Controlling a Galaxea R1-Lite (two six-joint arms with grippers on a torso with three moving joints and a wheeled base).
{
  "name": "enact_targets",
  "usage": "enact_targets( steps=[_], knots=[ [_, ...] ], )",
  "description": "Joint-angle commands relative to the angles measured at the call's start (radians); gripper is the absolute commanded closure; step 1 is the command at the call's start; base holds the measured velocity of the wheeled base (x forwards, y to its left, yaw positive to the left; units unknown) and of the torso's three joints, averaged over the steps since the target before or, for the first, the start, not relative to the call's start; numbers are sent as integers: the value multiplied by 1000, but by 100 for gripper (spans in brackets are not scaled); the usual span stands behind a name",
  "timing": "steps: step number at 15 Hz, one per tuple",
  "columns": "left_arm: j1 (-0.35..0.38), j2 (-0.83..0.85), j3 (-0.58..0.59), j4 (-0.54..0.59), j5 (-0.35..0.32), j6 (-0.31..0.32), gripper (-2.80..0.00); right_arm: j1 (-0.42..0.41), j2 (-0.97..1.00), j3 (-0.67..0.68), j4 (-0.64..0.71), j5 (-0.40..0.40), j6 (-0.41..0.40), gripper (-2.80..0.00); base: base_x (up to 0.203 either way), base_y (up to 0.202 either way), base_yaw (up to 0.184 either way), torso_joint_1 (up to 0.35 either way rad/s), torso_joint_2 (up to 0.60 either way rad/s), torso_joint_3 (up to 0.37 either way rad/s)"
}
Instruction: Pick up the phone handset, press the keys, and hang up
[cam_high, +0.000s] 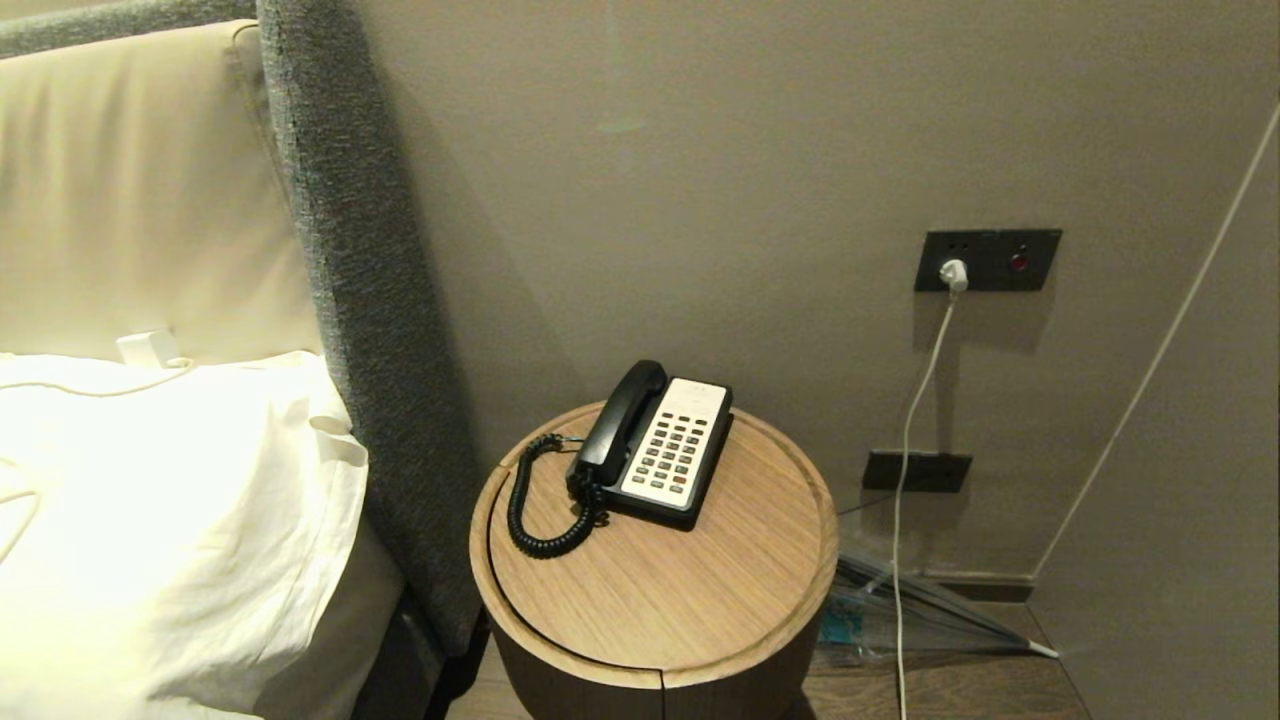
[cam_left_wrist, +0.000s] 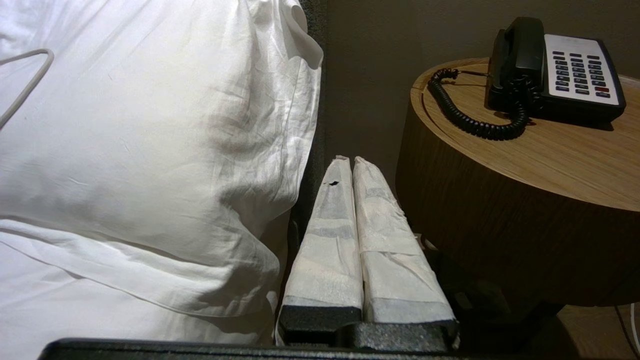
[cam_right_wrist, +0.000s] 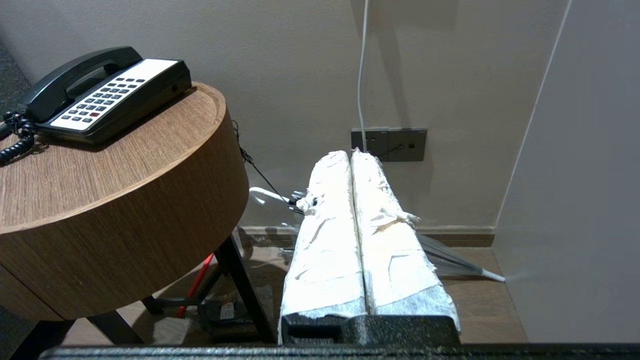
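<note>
The phone handset (cam_high: 620, 422) lies seated in its cradle along the robot's-left side of the phone base (cam_high: 690, 505), which sits toward the back of the round wooden side table (cam_high: 660, 600), angled so the keys (cam_high: 672, 452) face up beside the handset. The coiled cord (cam_high: 535, 510) loops out across the tabletop toward the bed side and comes back to the phone base. Neither arm shows in the head view; the left gripper (cam_left_wrist: 348, 161) hangs low between the pillow (cam_left_wrist: 150, 150) and the table's curved wall, its taped fingers pressed together on nothing, and the right gripper (cam_right_wrist: 351, 155) hangs low on the table's other side, likewise pressed together and empty, with a white cable (cam_right_wrist: 362, 75) on the wall ahead of it. Nothing of the task appears begun. The risks look mostly about approach: an arm rising from below could clip the table rim, and the glossy, rounded handset could slip from a pinch that is off-centre. A lift that goes too far could draw the cord taut and drag the light base across the smooth wood. Broad taped fingertips could also press several small keys at once.
</note>
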Motion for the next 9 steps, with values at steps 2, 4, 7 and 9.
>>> enact_targets(
  steps=[2,4,7,9],
  knots=[
    [0,1,3,0,0,0,0,0,2,19,-4,0,0,0,0,0,0,0,0,0],
    [0,1,3,0,0,0,0,0,3,21,-6,0,-11,0,0,0,0,0,0,0],
    [0,1,3,0,0,0,0,0,2,21,-5,2,-15,0,0,0,0,0,0,0],
    [0,1,3,0,0,0,0,0,3,21,-7,0,-9,0,0,0,0,0,0,0]
  ],
)
